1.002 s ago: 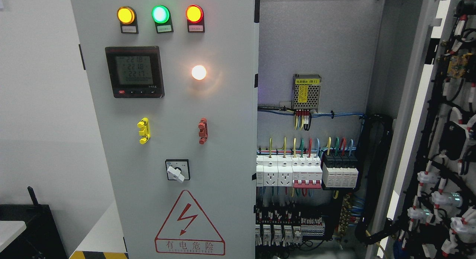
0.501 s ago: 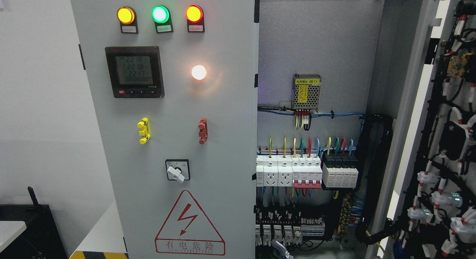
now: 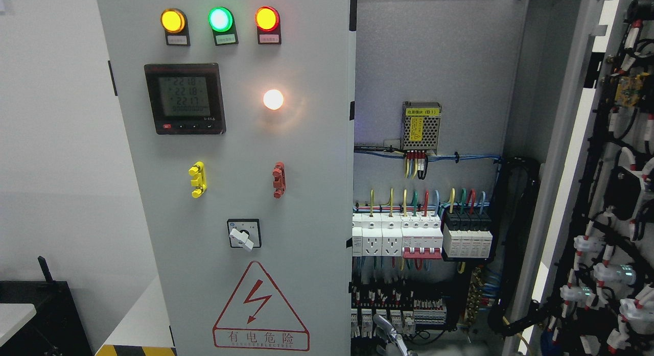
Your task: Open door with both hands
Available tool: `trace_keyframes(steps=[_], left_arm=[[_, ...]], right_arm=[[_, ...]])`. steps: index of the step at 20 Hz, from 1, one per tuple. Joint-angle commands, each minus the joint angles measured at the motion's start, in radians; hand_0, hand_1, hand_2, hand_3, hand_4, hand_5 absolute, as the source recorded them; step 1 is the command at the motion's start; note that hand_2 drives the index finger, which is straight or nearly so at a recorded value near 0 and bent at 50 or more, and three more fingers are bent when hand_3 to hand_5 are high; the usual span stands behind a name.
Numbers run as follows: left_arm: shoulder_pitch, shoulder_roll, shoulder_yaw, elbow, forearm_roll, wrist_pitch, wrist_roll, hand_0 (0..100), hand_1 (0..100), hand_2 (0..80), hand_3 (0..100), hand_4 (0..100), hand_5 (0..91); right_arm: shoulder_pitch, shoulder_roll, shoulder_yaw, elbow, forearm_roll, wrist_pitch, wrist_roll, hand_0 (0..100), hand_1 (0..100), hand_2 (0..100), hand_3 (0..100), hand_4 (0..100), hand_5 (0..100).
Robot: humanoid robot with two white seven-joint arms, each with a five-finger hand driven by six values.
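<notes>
Grey metal fingertips (image 3: 391, 338) of a robot hand poke up at the bottom edge; which hand it is and whether they are curled, I cannot tell. Left door (image 3: 230, 141), closed, rises upright just up-left of them; right door (image 3: 608, 167) stands open.

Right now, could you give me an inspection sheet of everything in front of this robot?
Surface: nothing seen.
Job's things: grey metal left cabinet door shut; grey right cabinet door swung open, wiring on its inside.
Clutter: nothing seen.
Grippers: a metallic robot hand peeks in at the bottom edge; side unclear.
Cables: coloured wires run into white breakers.
Surroundings: white wall; black stand lower left.
</notes>
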Motion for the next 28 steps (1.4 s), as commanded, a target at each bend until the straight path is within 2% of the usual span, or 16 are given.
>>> trace_keyframes(steps=[1, 14, 28], left_arm=[[0.0, 0.0, 0.0, 0.0, 0.021, 0.001, -0.001, 0, 0, 0.0, 0, 0, 0.0], [0.0, 0.0, 0.0, 0.0, 0.021, 0.001, -0.001, 0, 0, 0.0, 0, 0, 0.0], [0.0, 0.0, 0.0, 0.0, 0.021, 0.001, -0.001, 0, 0, 0.0, 0, 0, 0.0]], right_arm=[[-0.053, 0.007, -0.013, 0.075, 0.0, 0.027, 0.0, 38, 0, 0, 0, 0, 0], [-0.17, 0.007, -0.015, 0.187, -0.017, 0.038, 0.0, 38, 0, 0, 0, 0, 0], [-0.246, 0.003, -0.013, 0.238, -0.058, 0.068, 0.001, 38, 0, 0, 0, 0, 0]])
